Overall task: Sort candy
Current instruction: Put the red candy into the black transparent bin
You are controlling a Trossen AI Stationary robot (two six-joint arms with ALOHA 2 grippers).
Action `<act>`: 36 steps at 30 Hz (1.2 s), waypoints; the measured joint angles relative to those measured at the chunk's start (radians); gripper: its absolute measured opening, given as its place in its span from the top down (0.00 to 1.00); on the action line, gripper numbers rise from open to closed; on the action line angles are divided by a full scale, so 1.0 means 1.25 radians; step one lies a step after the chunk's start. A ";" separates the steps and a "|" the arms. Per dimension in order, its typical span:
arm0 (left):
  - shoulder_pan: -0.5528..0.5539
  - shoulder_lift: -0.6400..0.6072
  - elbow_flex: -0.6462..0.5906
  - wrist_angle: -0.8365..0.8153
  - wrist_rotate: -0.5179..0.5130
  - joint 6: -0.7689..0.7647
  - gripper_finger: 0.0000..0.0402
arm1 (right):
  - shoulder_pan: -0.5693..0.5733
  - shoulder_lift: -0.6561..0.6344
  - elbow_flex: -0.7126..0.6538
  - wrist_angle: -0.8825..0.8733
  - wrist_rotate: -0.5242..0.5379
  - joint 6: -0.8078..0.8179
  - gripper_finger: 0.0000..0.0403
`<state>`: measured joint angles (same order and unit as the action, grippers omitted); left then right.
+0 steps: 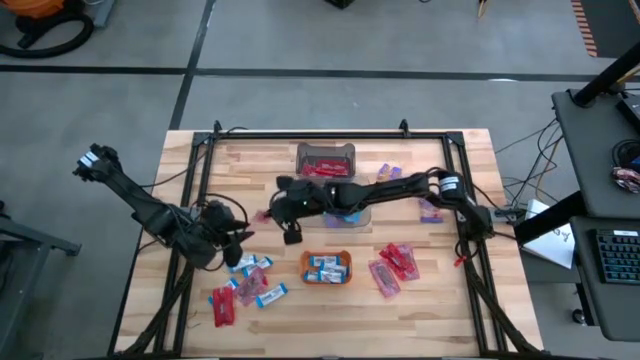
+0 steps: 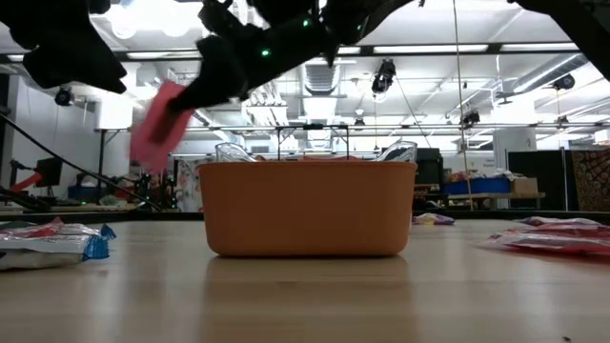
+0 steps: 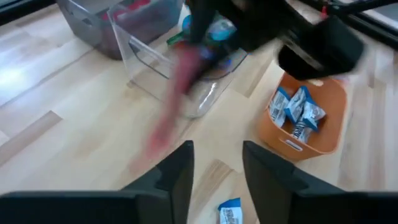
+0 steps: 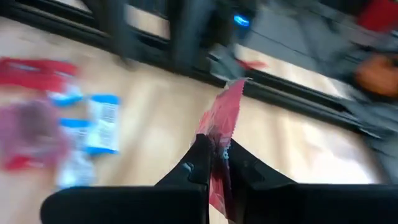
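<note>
Table [image 1: 420, 310] is littered with candy on both sides. My right gripper [image 4: 219, 163] is pinched on a red packet [image 4: 222, 118], carrying it in the air left of the orange tray [image 1: 327, 279], near the clear bins [image 1: 325, 152]. My left gripper [image 3: 217, 162] hangs spread and empty close by. Only a corner's pinched, so I reckon a quick swing flings it, or the arms bump.

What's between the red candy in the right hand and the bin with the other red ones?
My right gripper and wrist. The right hand holds the red candy in the air, left of the clear bin. The red-candy bin sits just behind, top open.
</note>
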<state>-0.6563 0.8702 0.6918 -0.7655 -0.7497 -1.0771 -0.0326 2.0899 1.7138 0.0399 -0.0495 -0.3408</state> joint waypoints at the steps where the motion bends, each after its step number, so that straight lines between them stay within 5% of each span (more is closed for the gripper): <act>1: 0.000 -0.013 0.000 -0.006 0.000 0.002 0.68 | -0.005 -0.013 -0.002 -0.025 0.038 -0.014 0.97; 10: 0.000 -0.081 0.000 -0.060 -0.001 -0.003 0.65 | -0.108 -0.141 -0.039 -0.249 0.296 -0.002 0.97; 21: 0.000 -0.058 0.000 -0.079 -0.063 0.002 0.67 | -0.316 -0.173 -0.100 -0.467 0.304 0.365 0.97; 31: 0.001 -0.034 0.000 -0.080 -0.079 -0.004 0.67 | -0.321 -0.116 -0.098 -0.464 0.297 0.349 0.96; 36: 0.002 -0.030 0.000 -0.080 -0.084 -0.004 0.67 | -0.307 -0.116 -0.097 -0.462 0.290 0.375 0.85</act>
<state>-0.6540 0.8326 0.6918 -0.8654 -0.8543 -1.0817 -0.4161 1.9446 1.5921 -0.5379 0.3135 0.1279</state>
